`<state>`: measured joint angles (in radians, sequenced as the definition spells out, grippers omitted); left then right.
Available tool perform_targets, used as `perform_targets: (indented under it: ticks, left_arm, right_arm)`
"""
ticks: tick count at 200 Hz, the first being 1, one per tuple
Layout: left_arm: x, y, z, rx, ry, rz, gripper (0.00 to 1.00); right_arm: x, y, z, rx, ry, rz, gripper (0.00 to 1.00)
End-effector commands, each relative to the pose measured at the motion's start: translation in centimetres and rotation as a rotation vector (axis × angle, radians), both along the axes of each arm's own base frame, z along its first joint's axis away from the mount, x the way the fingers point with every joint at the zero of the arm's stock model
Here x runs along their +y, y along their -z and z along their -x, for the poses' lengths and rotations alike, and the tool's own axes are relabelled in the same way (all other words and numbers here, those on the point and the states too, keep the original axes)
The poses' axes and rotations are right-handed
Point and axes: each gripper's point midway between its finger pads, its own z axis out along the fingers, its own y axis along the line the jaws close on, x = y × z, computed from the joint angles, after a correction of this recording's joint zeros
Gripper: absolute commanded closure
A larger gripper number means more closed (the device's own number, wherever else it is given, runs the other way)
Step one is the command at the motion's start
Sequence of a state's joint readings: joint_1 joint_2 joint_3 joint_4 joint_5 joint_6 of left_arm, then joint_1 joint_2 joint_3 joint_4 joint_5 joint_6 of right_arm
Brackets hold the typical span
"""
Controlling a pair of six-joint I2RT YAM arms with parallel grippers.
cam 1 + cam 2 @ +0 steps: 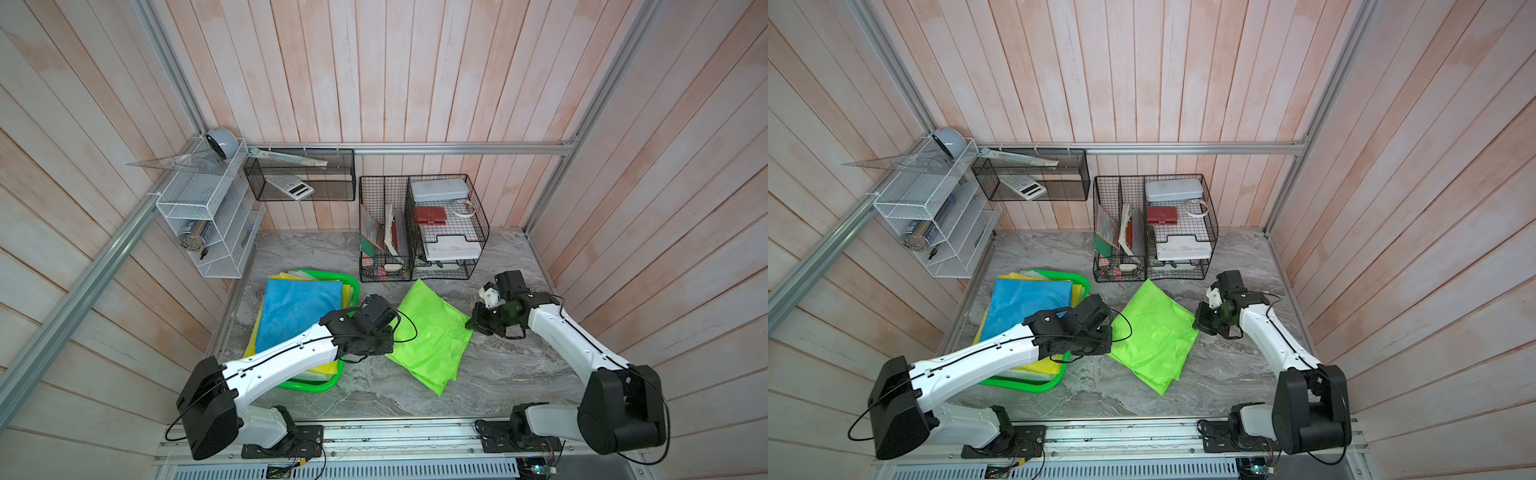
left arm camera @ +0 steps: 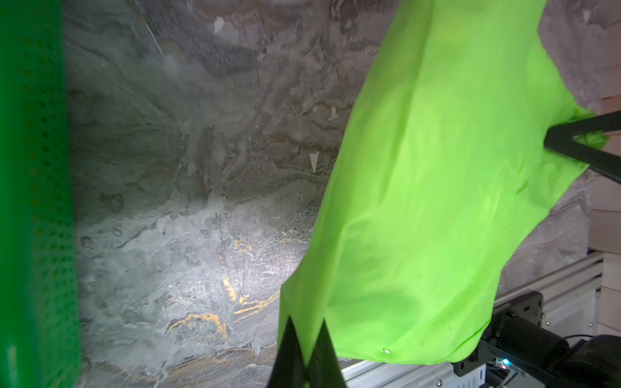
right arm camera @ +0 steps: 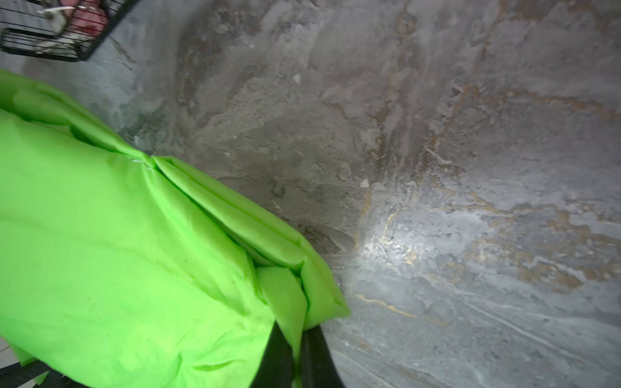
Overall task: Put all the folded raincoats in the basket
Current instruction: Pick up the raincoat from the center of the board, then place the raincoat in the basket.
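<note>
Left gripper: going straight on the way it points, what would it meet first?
The lime raincoat pinched in the left gripper itself; past that edge, likely the marble tabletop, though depth is unclear.

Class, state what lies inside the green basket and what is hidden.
A blue folded sheet lies atop yellow ones in the basket. Its base is covered; the left arm hides part.

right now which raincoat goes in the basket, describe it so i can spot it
On the marble tabletop, look in front of the black wire rack. The folded raincoat is there, between the left gripper and right gripper, each shut on an edge of it. It is lime green and outside the basket, unlike the blue one and yellow one inside.
</note>
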<state>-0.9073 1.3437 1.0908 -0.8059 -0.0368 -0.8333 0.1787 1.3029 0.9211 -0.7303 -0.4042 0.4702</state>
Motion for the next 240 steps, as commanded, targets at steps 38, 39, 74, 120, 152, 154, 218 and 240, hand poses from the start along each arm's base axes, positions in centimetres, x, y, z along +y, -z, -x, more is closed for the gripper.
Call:
perform_targets:
  ticks: [38, 39, 74, 120, 152, 154, 218, 240]
  left_arm:
    - [9.3, -7.6, -1.8, -0.146, -0.134, -0.097, 1.0]
    - [9.5, -7.7, -1.9, -0.148, -0.138, -0.099, 1.0]
    - [15.8, -8.7, -2.6, -0.146, -0.276, -0.168, 1.0]
    - [22.5, -8.2, -3.0, -0.11, -0.452, -0.298, 1.0]
    - [25.4, -7.5, -2.5, -0.073, -0.551, -0.343, 1.0]
    - [25.6, -7.5, -2.4, -0.074, -0.557, -0.341, 1.0]
    - [29.0, -5.6, 0.0, -0.022, -0.732, -0.327, 1.0]
    - [30.2, -5.3, 0.4, -0.03, -0.773, -0.337, 1.0]
  right_arm:
    - [7.6, -8.9, -1.0, -0.125, -0.099, -0.088, 1.0]
    - [7.8, -9.0, -1.1, -0.128, -0.101, -0.088, 1.0]
    - [14.1, -10.4, -2.3, -0.14, -0.201, -0.11, 1.0]
    - [21.2, -9.2, -3.0, -0.121, -0.301, -0.114, 1.0]
    - [24.8, -8.5, -4.1, -0.117, -0.335, -0.14, 1.0]
    - [25.0, -8.5, -4.2, -0.117, -0.335, -0.143, 1.0]
    - [31.4, -7.1, -8.3, -0.123, -0.37, -0.237, 1.0]
    - [33.4, -6.9, -8.6, -0.118, -0.395, -0.258, 1.0]
